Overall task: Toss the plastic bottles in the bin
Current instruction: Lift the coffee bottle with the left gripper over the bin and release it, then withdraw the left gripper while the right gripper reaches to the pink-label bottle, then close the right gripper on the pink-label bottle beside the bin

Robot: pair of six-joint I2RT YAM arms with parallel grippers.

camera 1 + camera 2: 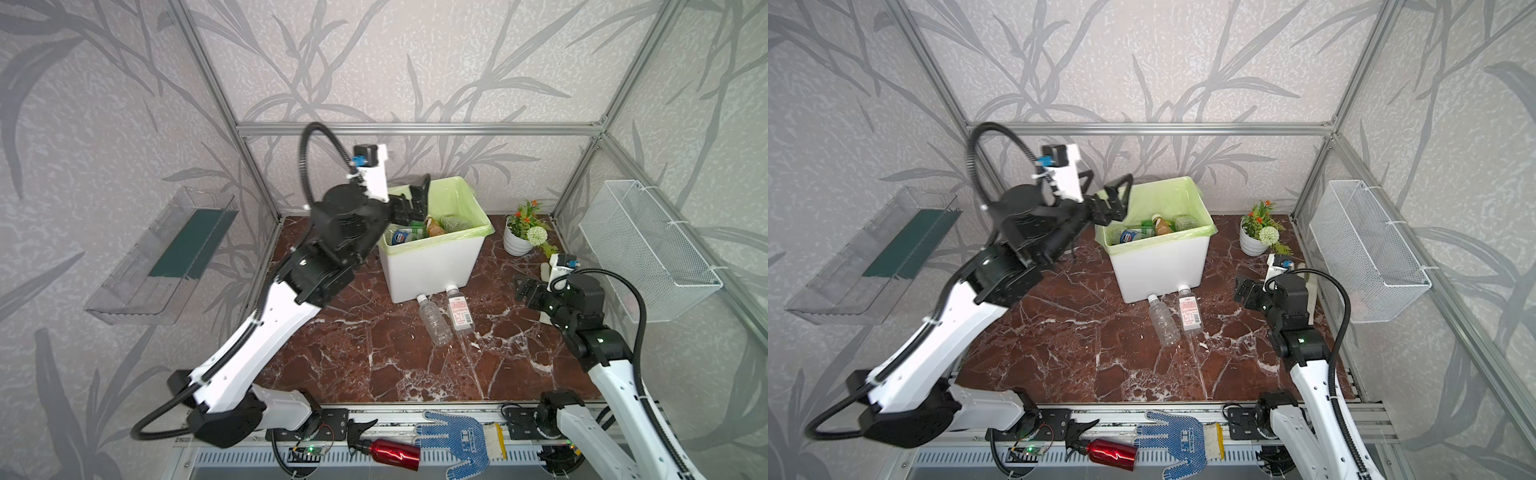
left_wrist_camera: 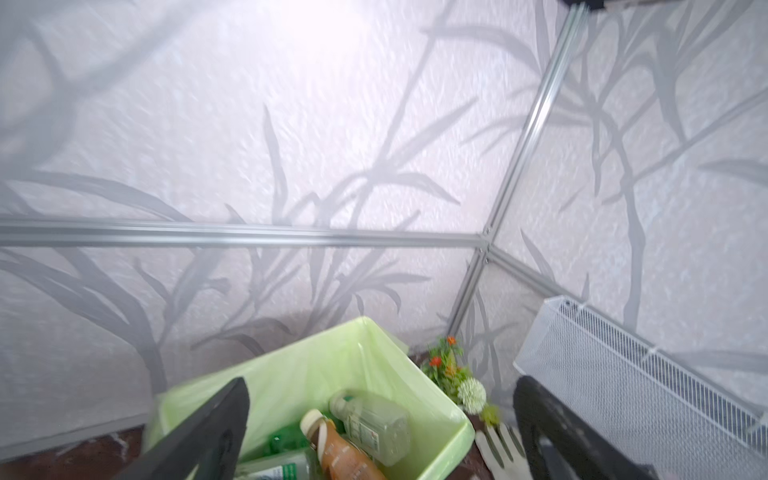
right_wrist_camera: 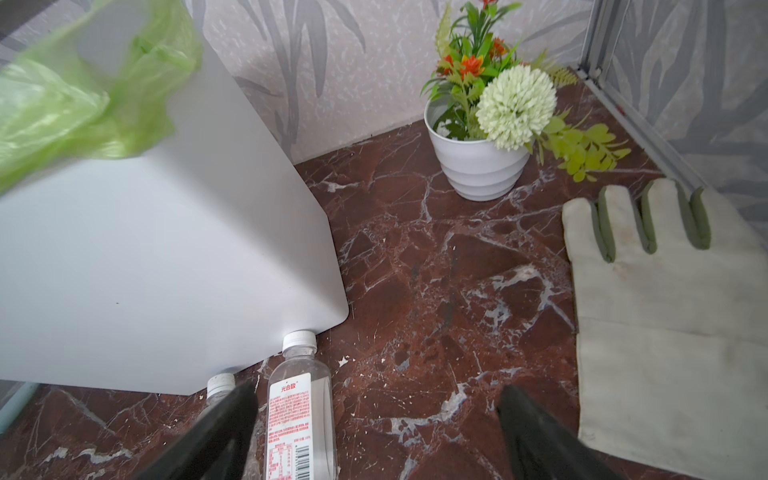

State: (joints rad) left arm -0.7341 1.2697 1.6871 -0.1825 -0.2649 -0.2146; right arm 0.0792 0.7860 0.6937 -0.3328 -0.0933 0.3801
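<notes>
Top views: I find left gripper (image 1: pixel 1104 185) spread, empty, high over the left rim of bin (image 1: pixel 1163 266); two plastic bottles (image 1: pixel 434 322) lie against its front wall, with bare marble table (image 1: pixel 374 353) in front of them
Left wrist: more bottles inside bin
Right wrist: right gripper (image 3: pixel 376 390) spread, low, with labelled bottle (image 3: pixel 301 415) beside one finger

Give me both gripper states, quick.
Left gripper: open, empty, above the bin.
Right gripper: open, empty, low near the labelled bottle.

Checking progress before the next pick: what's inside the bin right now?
The bin holds a brown bottle, a clear bottle, a green bottle and a blue-labelled bottle on top. Whatever lies beneath them is covered, so no full count.
</notes>
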